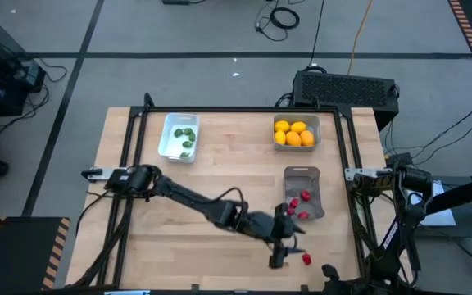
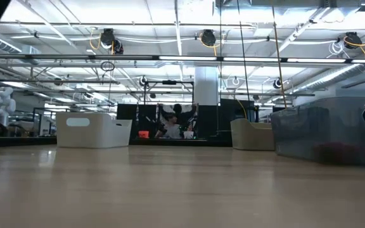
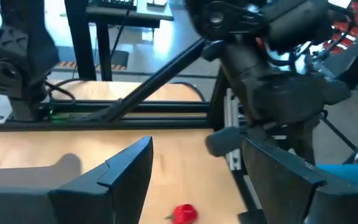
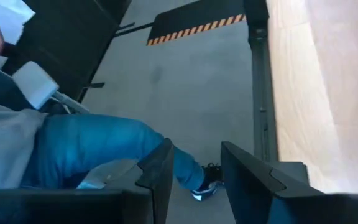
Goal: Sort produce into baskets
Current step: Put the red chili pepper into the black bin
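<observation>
Pale wood-plank counter (image 1: 220, 172), black-framed. Left end effector (image 1: 283, 244) hovers near the front edge, fingers spread, gripping nothing; a glossy red berry piece (image 3: 184, 213) lies on the wood between its dark angular fingers (image 3: 117, 180), not touching either. Darker grey narrow basket (image 1: 303, 193) just beyond holds more red pieces. White basket (image 1: 179, 136) carries green leafy bits; pale grey basket (image 1: 295, 133) holds smooth yellow-orange fruits. Right end effector (image 4: 194, 171) hangs off the counter's front edge, fingers parted, empty, above a person's blue trouser leg (image 4: 92, 149). No legible writing.
</observation>
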Robot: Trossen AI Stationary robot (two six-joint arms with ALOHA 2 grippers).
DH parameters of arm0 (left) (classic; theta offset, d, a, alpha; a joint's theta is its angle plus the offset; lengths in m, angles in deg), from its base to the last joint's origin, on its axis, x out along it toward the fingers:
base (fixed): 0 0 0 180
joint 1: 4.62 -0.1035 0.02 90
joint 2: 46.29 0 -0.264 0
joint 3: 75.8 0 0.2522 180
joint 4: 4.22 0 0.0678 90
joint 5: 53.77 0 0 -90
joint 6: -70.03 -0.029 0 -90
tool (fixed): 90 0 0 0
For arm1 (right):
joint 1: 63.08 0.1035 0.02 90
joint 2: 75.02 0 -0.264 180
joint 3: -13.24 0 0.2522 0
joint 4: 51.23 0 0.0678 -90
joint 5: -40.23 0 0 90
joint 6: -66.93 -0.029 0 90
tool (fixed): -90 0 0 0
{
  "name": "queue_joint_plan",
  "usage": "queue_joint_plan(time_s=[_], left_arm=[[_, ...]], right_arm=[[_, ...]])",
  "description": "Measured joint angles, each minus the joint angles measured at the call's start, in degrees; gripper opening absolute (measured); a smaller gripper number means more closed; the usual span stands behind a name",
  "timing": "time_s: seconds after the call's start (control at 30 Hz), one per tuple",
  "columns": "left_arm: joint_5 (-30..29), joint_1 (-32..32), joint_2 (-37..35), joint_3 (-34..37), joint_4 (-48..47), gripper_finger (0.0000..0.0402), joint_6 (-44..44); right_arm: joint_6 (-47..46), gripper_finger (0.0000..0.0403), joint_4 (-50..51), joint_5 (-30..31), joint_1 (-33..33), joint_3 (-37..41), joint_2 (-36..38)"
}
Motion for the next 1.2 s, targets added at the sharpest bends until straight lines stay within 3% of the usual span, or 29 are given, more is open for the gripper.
queue_joint_plan(time_s=[0.2, 0.4, 0.57, 0.7, 0.87, 0.97, 1.07, 1.2], left_arm=[[-5.88, 5.54, 3.09, 0.00, 5.13, 0.0254, 0.02], [-10.61, 10.44, 9.19, -0.02, 17.50, 0.0254, -0.78], [-11.68, 12.32, 17.44, -2.05, 29.23, 0.0254, -4.67], [-11.70, 12.31, 25.84, -9.45, 28.50, 0.0254, -5.49], [-13.02, 11.71, 33.86, -18.88, 28.62, 0.0254, -15.55], [-14.49, 10.74, 34.94, -20.64, 26.98, 0.0254, -20.87], [-14.40, 8.97, 34.94, -21.62, 23.23, 0.0254, -19.96], [-6.67, 5.70, 34.86, -23.48, 17.03, 0.0254, -15.11]], right_arm=[[0.42, 0.0125, -2.63, -0.09, 0.78, -0.87, 0.00], [4.17, 0.0125, -9.02, 0.28, 2.67, -0.93, 0.00], [2.14, 0.0125, -10.21, -0.60, 2.95, -0.93, 0.00], [-0.09, 0.0125, -10.07, -1.61, 2.88, -0.95, 0.00], [-0.76, 0.0125, -10.03, -1.62, 2.62, -0.95, 0.00], [-0.76, 0.0125, -9.67, -1.60, 2.13, -0.95, 0.00], [-0.61, 0.0125, -8.64, -1.62, 1.39, -0.95, 0.02], [-0.24, 0.0125, -6.97, -3.49, -0.10, -0.95, 0.02]])
